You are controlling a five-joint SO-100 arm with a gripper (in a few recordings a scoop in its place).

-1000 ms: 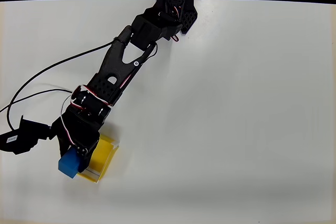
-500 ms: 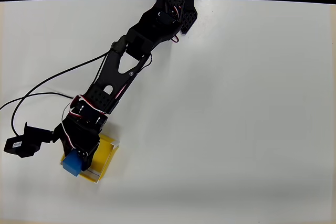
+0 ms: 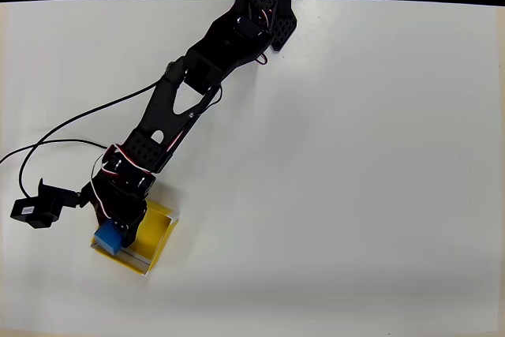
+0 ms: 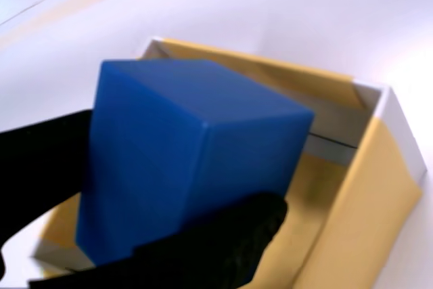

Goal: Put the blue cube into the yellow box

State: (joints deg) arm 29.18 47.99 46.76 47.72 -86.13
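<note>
Holding the blue cube (image 4: 183,160) between its black fingers (image 4: 223,241), the claw (image 3: 118,230) is clamped on the block and poised over the left part of the yellow box (image 3: 158,234), as the overhead view shows it. Risk assessment: the cube sits close to the box's left wall in the overhead view, so a release from this position could, in my judgement, land it on the thin pale rim, from which it might tip outward onto the white worktop (image 3: 355,155) rather than inward. A second hazard is contact between the claw and the wall during any lowering move; the shallow tray looks light and could slide or tilt. Whether the cube is already below rim height cannot be told. Position check: in the wrist view the cube is gripped on two opposite faces, one finger at the left and one beneath, with a corner pointing toward the box's yellow floor (image 4: 325,194). The far wall (image 4: 338,126) lies just beyond the cube.
</note>
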